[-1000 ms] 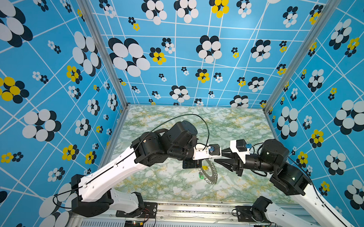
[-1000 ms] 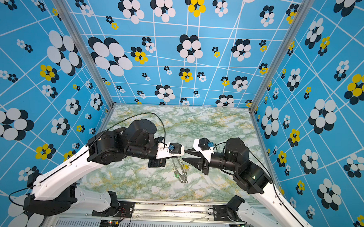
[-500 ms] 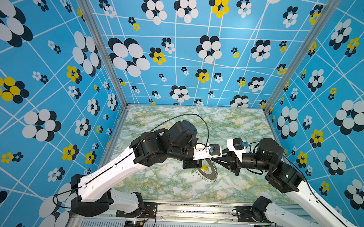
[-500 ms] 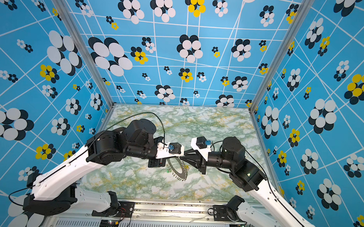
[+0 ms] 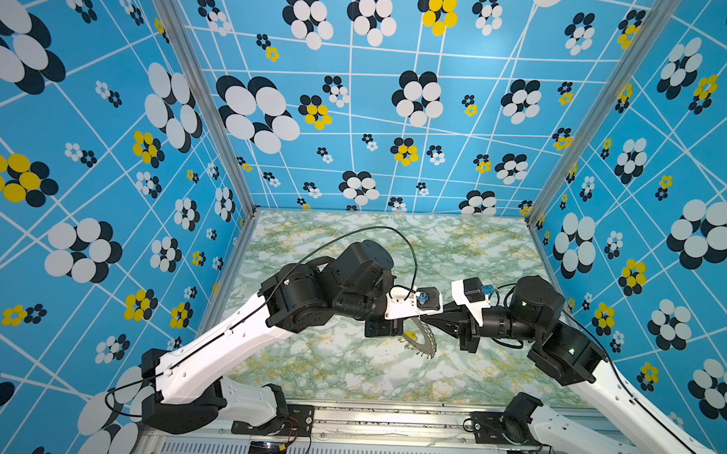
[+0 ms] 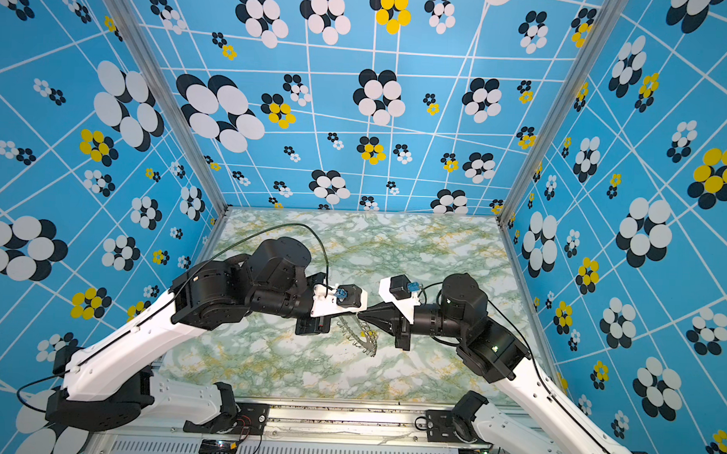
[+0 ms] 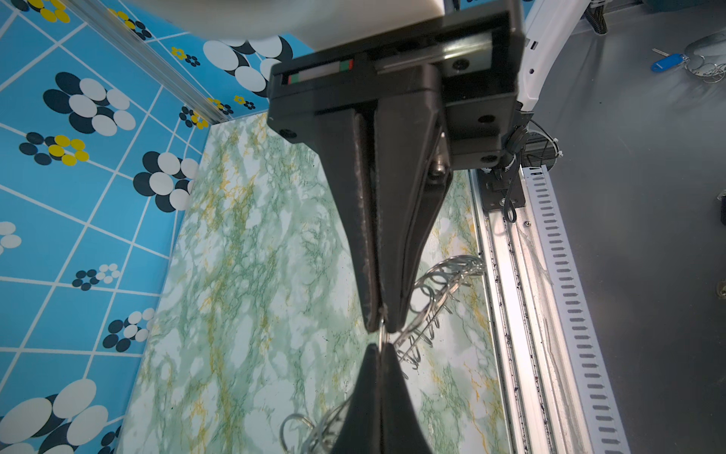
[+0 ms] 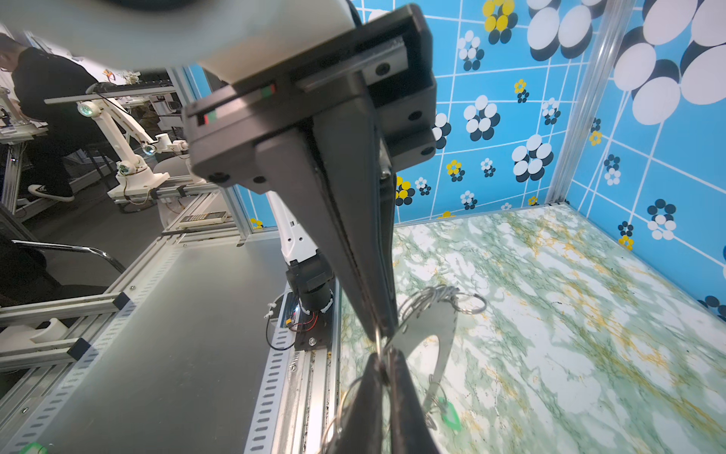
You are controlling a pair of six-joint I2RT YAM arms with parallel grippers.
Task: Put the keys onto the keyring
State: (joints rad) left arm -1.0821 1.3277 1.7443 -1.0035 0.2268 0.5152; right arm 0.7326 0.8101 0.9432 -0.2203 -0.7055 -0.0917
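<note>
Just changed: your right gripper (image 8: 383, 340) stood with its jaws apart, clear of the ring, a second ago; now it has come in and pinched together, tip to tip with your left gripper (image 7: 383, 328).
Left jaws: pressed together on a thin wire loop at the rim of the keyring (image 5: 422, 342).
Right jaws: together on a wire loop at that same spot; which loop, you can't tell.
What it means: both arms now share one point of the ring, probably to pry a loop open for a key.
Keyring place: off the table (image 6: 265, 357), hanging below both sets of tips.
Keyring heading: it stands on edge, its plane running down and away from the pinch.
Green key (image 8: 448, 414): hangs at the ring's lower rim, beyond your right tips.
Yellow key (image 5: 411, 334): a yellow fleck just under the jaws; how it sits, too small to call.
</note>
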